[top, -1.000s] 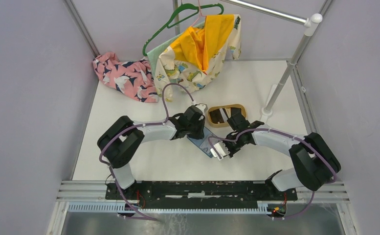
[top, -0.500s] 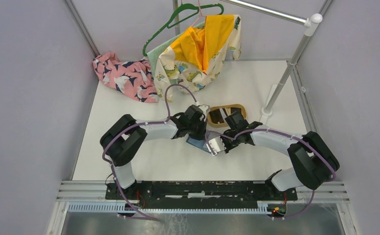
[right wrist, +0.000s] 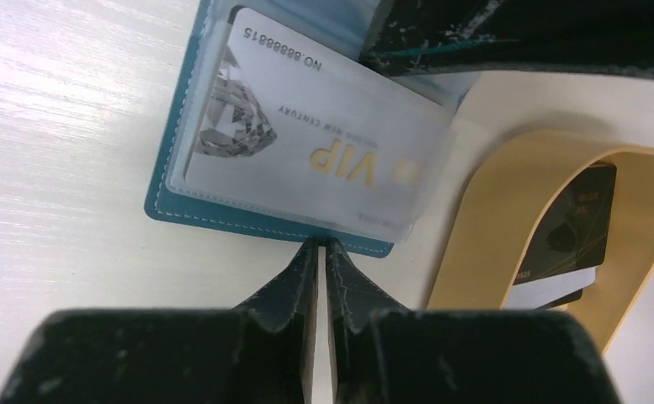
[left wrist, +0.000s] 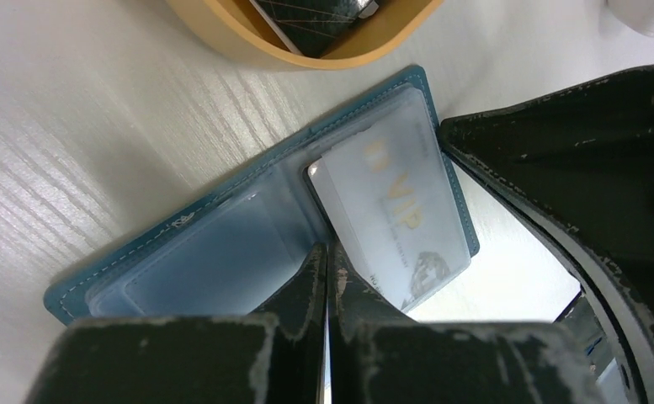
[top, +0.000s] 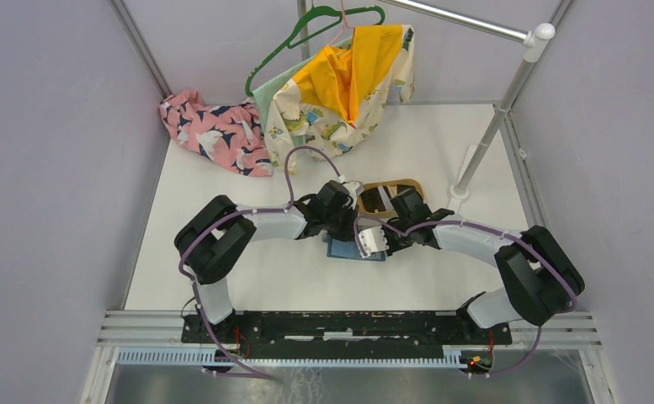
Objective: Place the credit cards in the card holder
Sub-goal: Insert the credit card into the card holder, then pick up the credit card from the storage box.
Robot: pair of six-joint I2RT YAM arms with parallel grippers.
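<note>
The teal card holder (top: 340, 250) lies open on the table between both grippers. In the left wrist view the card holder (left wrist: 138, 263) shows clear sleeves, with a pale VIP credit card (left wrist: 390, 210) inside the right one. My left gripper (left wrist: 327, 249) is shut, its tips on the middle fold. My right gripper (right wrist: 323, 244) is shut and empty, its tips at the edge of the card holder (right wrist: 222, 220), just below the pale card (right wrist: 306, 143). A dark credit card (right wrist: 571, 227) lies in the wooden tray. From above, the left gripper (top: 340, 227) and right gripper (top: 372, 244) nearly meet.
The oval tan wooden tray (top: 388, 183) sits just behind the card holder, close to both grippers; its rim shows in the wrist views (left wrist: 247, 42) (right wrist: 491, 210). Patterned clothes (top: 214, 130) and a hanger lie at the back. A white rack pole (top: 483, 151) stands at the right.
My right gripper moved back with the pale card, which now sits in the sleeve, released. The card holder turned from diagonal to nearly level. The left gripper stayed on it.
</note>
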